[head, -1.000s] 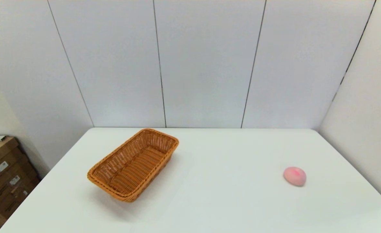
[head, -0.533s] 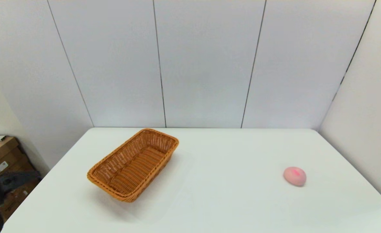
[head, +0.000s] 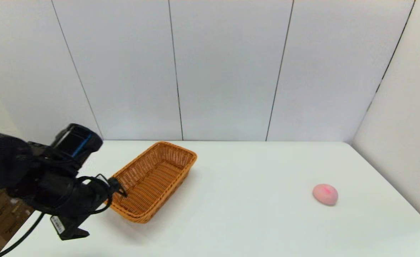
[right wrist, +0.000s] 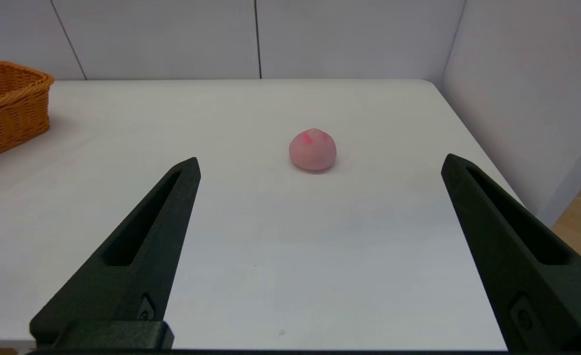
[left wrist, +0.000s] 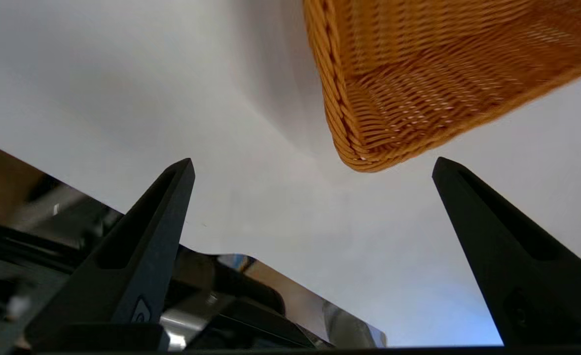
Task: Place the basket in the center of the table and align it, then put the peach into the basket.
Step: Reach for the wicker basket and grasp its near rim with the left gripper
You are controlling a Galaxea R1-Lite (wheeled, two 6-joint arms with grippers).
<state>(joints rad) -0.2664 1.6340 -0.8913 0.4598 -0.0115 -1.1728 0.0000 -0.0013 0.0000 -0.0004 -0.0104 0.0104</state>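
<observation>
Left pincer: the black left gripper (left wrist: pixel 312 165) is wide open and holds nothing. It hangs over the near left part of the big white table (head: pixel 231 221).

Where it points: in the left wrist view the near corner of the basket sits just past the two finger tips and between them, close but not touching.

Basket: the long orange-brown woven basket (head: pixel 153 180) with slanted sides sits on the left half of the table, not in the middle. It has nothing in it.

Long side: the basket lies crooked. Its long way runs from near-left to far-right, so it does not line up with the table edges.

Nearer arm: the left arm is right beside the basket's near left end. The right arm is well apart from it, so the left one looks like the arm for this job.

Peach: the small round pale pink peach (head: pixel 325 194) with a red spot rests far off on the right side of the table, well apart from the basket.

Right pincer: the black right gripper (right wrist: pixel 320 162) is also wide open and holds nothing. It is parked low at the near edge, facing the peach, and does not show in the head view.

Step now: I think the left arm is reaching for the basket. Moving it, turning it straight and putting the peach in are all not yet done.
</observation>
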